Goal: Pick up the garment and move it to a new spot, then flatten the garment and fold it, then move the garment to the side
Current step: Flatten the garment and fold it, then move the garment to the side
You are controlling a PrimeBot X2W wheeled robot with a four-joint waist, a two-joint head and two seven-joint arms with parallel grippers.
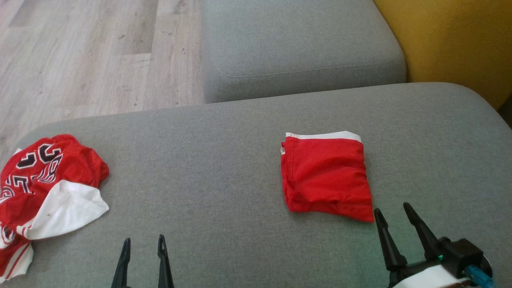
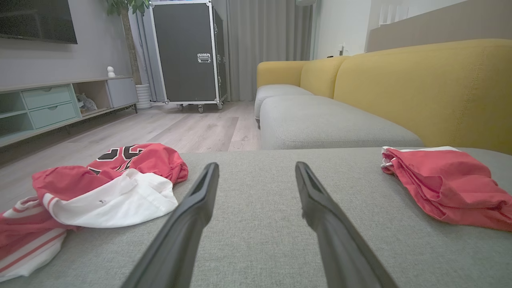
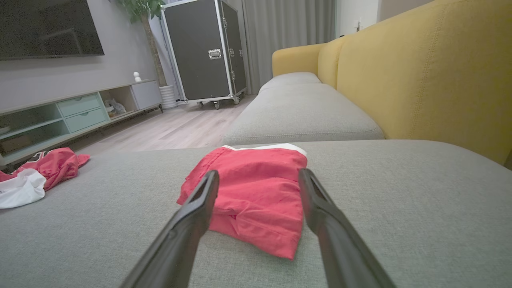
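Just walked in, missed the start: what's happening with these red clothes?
A red garment lies folded on the grey sofa cushion, just ahead of the right gripper, which is open and holds nothing. The left gripper is open and empty too. A crumpled red-and-white jersey lies at the cushion's left edge.

Prob. liv. rm: sofa (image 3: 432, 72), TV (image 3: 48, 28)

Head cam: high, looking steeply down on the grey sofa seat (image 1: 224, 160). Both wrist cams: low over the seat, facing the black flight case (image 2: 186, 52) — right one close to the folded red garment (image 3: 256, 192). All three share that garment and the crumpled jersey (image 1: 44, 180).
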